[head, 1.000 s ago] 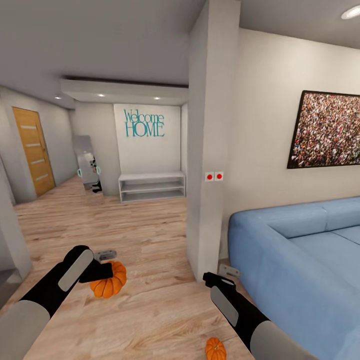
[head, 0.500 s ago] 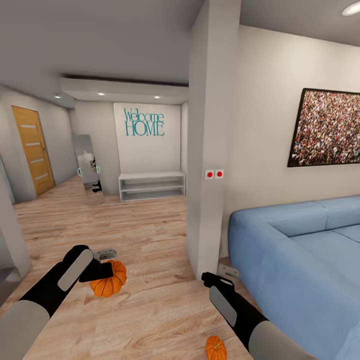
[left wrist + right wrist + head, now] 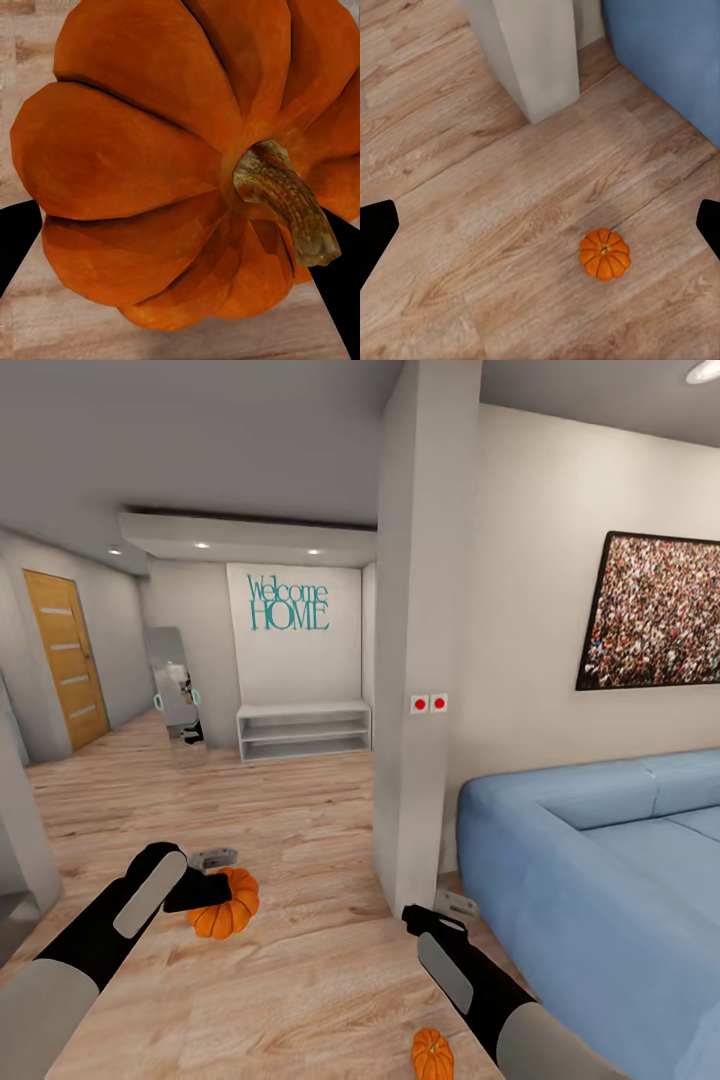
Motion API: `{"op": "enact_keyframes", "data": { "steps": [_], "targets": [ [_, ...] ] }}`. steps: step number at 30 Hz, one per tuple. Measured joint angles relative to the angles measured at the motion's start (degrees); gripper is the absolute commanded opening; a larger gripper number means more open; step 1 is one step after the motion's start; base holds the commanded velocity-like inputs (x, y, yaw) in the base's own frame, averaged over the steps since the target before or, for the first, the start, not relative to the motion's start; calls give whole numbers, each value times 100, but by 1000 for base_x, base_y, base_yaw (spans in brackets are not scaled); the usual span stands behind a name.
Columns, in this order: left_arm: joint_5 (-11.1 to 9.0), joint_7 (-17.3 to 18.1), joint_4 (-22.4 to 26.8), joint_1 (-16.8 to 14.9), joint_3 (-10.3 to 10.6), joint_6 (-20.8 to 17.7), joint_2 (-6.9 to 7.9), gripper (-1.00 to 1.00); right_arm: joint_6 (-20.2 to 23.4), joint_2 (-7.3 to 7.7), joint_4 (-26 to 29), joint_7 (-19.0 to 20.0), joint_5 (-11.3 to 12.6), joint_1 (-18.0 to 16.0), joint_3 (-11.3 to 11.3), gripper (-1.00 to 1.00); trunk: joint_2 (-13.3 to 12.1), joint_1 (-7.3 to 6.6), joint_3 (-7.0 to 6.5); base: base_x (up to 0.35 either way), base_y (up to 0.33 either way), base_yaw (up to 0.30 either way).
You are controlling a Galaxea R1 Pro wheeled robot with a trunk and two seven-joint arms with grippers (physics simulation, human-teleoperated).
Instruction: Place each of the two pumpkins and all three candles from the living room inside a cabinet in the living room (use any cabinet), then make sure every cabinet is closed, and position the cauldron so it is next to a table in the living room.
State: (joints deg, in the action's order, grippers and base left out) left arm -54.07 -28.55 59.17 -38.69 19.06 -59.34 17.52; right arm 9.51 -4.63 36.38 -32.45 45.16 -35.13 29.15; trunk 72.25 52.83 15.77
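Left claw (image 3: 212, 872) clenched on one pumpkin (image 3: 225, 903), held above the floor (image 3: 300, 960). Right claw (image 3: 440, 916) released, hanging over the floor with the second pumpkin (image 3: 604, 254) lying below it, pillar (image 3: 425, 660) and sofa (image 3: 600, 860) beyond.

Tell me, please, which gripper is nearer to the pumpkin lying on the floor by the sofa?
Right. The right gripper hangs open above that pumpkin, which lies on the floor below it. The left gripper is off across the floor, shut on the other pumpkin.

Black forearms, grey inset panels, pale grey upper sleeves.
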Motion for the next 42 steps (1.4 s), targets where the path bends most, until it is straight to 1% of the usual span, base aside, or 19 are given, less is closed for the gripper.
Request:
{"op": "enact_keyframes", "data": {
  "steps": [11, 16, 30, 39, 41, 42],
  "targets": [
    [-22, 10, 328, 8, -14, -25, 0, -100, -2, -6, 5, 12, 5, 4, 2, 100, 442, 242, 198, 0, 0, 0],
    [-14, 14, 445, 8, -17, -48, 5, -100, 0, -7, -6, 141, -4, 11, -3, 100, 642, 352, 287, 0, 0, 0],
    [-18, 18, 518, 9, -15, -63, 8, -100, 0, -32, -9, 176, 6, 13, -21, 100, 1204, 660, 539, -8, 0, 0],
    [-24, 18, 519, 9, -15, -63, 3, -100, 0, -28, -9, 188, 18, 30, -43, 100, 1565, 861, 701, -280, 0, 0],
    [-12, 17, 519, 9, -13, -63, 6, -100, 1, -18, -9, 272, 49, 36, -50, 100, 1645, 905, 737, -336, 0, 0],
    [-16, 14, 519, 9, -11, -63, 5, -100, 2, -6, -9, 402, 114, 45, -54, 100, 1685, 927, 755, -338, 0, 0]
  ]
}}
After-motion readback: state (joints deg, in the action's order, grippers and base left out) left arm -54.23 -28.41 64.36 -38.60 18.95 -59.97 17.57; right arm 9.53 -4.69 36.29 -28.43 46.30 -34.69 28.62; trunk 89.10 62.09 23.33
